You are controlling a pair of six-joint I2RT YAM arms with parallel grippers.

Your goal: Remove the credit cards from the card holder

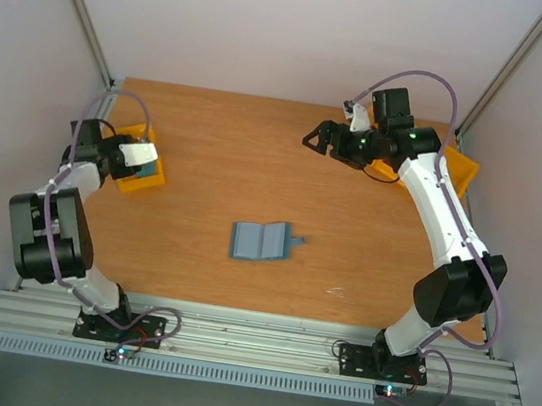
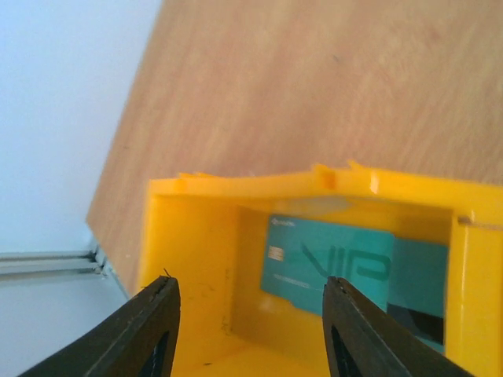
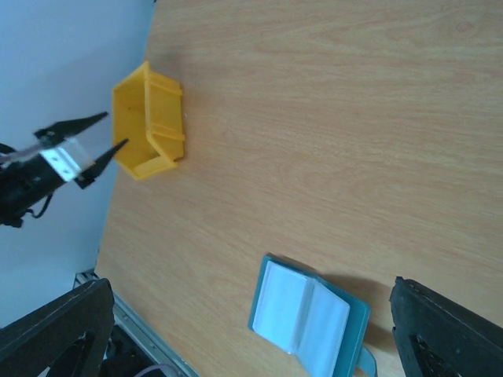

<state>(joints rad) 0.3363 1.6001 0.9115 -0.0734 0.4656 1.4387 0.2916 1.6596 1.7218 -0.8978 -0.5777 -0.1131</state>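
Card holder (image 1: 261, 241) lies open mid-surface toward the near edge; left claw (image 2: 250, 284), jaws parted and empty, hangs over the left-edge yellow bin (image 2: 196, 236) holding teal credit cards (image 2: 330, 263), right claw (image 1: 313, 136) gapes empty; cards judged light, stiff, slick, best pinched across an overhanging edge.

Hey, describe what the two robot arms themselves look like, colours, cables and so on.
Both arms match. The left arm and right arm have white links between bulky black joints, with a greyish-purple cable looped alongside each. Small green lights glow near the right arm's wrist. The fingers are black, tapered wedges.
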